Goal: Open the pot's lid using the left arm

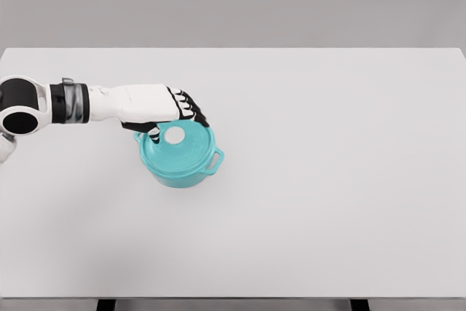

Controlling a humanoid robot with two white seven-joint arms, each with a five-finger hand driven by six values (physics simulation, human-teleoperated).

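Left of centre, the left hand (177, 111) hovers with fingers loosely spread over the round teal lidded pot (180, 156), its white knob (175, 135) just below them.

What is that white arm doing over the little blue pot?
A white robot arm reaches in from the left, its left hand over the back edge of a round teal pot on a plain white table. The teal lid with its white round knob is still seated on the pot. The dark fingers curl down beside the knob, but whether they grip it cannot be told. The right arm is out of view.
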